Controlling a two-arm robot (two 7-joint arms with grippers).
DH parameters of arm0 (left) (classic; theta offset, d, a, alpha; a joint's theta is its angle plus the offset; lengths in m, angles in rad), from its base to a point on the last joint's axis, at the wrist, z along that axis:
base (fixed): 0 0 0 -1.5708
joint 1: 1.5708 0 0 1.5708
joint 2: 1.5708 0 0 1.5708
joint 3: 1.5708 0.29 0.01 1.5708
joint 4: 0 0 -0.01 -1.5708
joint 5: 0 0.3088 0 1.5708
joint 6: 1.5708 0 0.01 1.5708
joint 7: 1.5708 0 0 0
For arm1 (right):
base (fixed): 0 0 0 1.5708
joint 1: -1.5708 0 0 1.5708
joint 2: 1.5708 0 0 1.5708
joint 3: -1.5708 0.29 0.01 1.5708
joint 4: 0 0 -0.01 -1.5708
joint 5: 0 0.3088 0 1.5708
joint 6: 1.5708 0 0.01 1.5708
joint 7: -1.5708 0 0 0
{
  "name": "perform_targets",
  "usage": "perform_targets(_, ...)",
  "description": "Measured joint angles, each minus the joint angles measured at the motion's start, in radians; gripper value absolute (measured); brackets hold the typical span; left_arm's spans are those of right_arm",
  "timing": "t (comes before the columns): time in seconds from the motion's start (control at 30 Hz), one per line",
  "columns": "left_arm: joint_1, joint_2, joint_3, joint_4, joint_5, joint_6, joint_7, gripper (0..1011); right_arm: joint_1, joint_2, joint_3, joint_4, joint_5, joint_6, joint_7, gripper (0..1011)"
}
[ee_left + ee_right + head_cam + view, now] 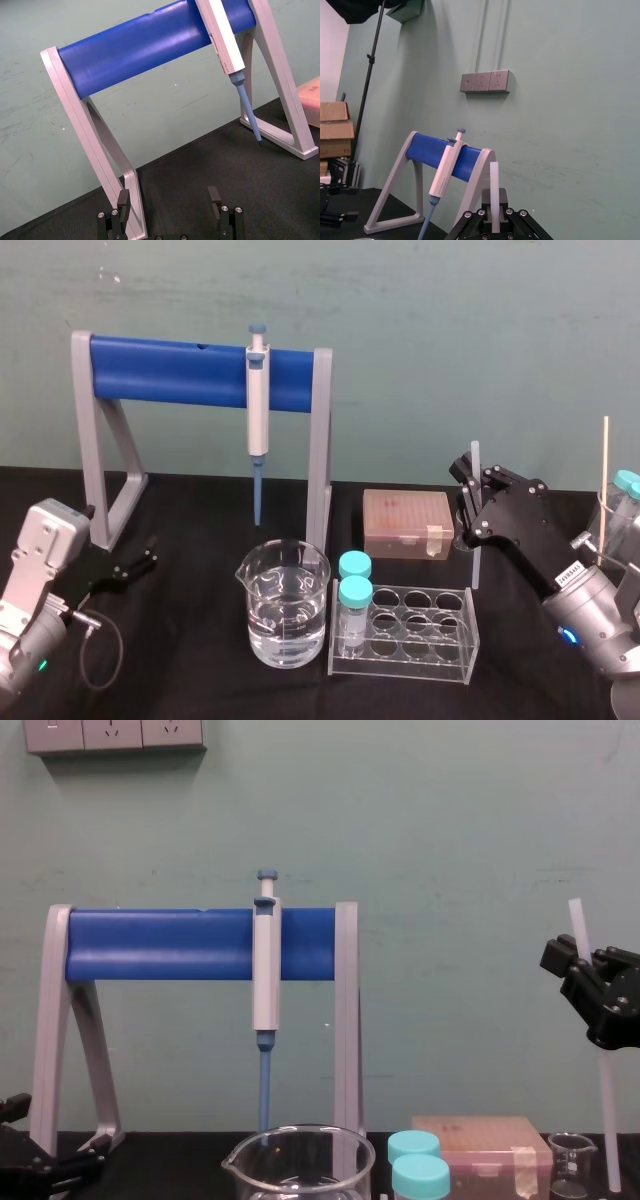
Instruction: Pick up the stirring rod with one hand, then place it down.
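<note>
The stirring rod is a thin translucent white rod held upright at the right side of the table. My right gripper is shut on its upper part, so the top sticks out above the fingers. In the chest view the stirring rod runs down past the right gripper, and its lower end sits just right of a small beaker. Whether it touches the table I cannot tell. In the right wrist view the rod rises between the right gripper's fingers. My left gripper rests open at the far left, near the stand's foot.
A grey stand with a blue bar holds a blue-tipped pipette at the back. In front stand a large beaker of water, a clear tube rack with two teal-capped tubes, and a pink box. A thin wooden stick rises at the far right.
</note>
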Motion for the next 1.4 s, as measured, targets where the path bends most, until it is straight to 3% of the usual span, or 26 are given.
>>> perform_targets(1.4,0.000,0.000,0.000,0.000,0.000,0.000,0.000,1000,0.002,0.002,-0.003,0.000,0.000,-0.001,-0.001,66)
